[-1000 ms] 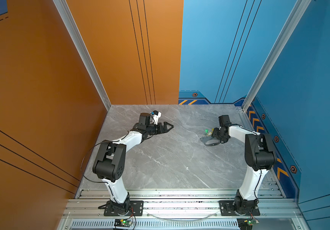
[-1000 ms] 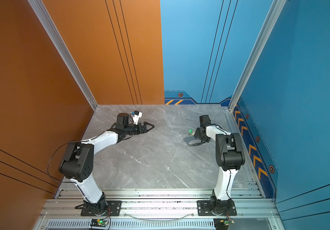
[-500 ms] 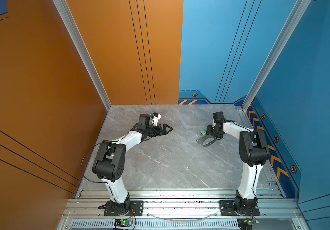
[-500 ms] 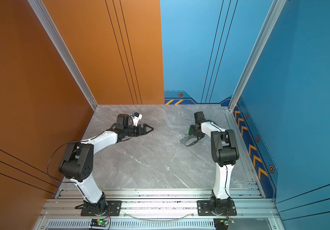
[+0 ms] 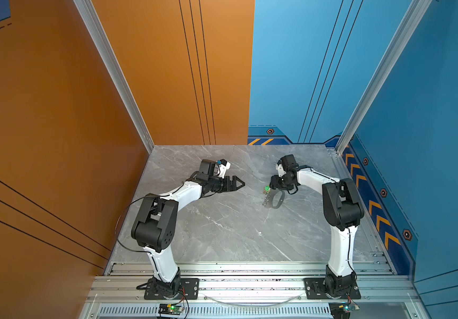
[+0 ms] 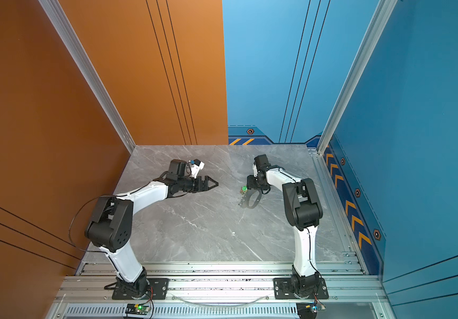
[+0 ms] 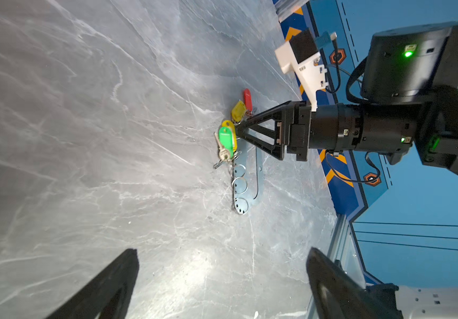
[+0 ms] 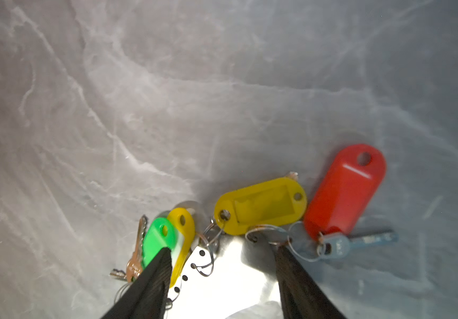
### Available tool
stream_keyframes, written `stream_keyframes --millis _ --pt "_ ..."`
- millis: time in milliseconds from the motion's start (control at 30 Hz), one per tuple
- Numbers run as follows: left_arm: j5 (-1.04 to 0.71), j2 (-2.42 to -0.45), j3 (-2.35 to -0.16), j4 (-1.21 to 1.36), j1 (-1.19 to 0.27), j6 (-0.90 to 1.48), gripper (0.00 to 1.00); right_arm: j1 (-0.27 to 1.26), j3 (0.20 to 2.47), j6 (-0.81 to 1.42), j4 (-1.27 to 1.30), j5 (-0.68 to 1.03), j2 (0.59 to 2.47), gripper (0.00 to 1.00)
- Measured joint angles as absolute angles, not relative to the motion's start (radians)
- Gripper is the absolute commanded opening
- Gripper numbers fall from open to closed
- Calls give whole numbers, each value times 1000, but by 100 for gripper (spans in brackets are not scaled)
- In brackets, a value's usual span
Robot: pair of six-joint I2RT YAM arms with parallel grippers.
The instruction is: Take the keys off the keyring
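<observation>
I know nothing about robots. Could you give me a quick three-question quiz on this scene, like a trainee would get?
1. True or false: the left gripper is clamped on the keyring.
2. How many plastic tags show in the right wrist view?
3. In that view, which colour of tag does a finger of the right gripper partly cover? A red, B green, C blue.
Key: 1 false, it stands open, well apart from it. 2 four. 3 B, the green tag.

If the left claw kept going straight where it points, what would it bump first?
Probably the keys, near the green tag, just in front of the right gripper. The left gripper may ride higher; depth is unclear.
</observation>
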State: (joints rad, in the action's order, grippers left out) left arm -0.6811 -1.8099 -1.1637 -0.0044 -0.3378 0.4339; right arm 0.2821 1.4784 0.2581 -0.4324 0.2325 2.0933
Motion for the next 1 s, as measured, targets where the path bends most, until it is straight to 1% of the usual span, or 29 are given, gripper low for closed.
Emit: stream_keyframes --millis 133,200,400,433,500,567,633,800,1000 --pt "-678 -1855 -1204 -15 -377 434 93 295 1467 271 -427 286 2082 64" --pt "-677 -1877 -1221 -25 -396 434 91 282 1428 293 -427 305 2048 64" --pt "-658 -1956 -1292 -75 -460 434 87 200 1282 346 -424 333 1861 65" --pt "-656 -1966 -1302 -82 -469 434 88 196 1258 356 -419 338 1834 65" --pt "-654 -1991 -1327 -102 -487 435 83 197 1194 382 -403 345 1778 63" --pt "-648 -2013 -1351 -121 -504 437 82 205 1132 413 -384 358 1739 61" --pt "-640 -2037 -1376 -147 -517 444 78 214 1085 442 -367 368 1722 60" --pt "-632 -2096 -1449 -206 -545 464 77 226 996 514 -303 390 1717 57" --pt "-628 -2144 -1501 -265 -574 468 75 226 973 561 -244 405 1717 56"
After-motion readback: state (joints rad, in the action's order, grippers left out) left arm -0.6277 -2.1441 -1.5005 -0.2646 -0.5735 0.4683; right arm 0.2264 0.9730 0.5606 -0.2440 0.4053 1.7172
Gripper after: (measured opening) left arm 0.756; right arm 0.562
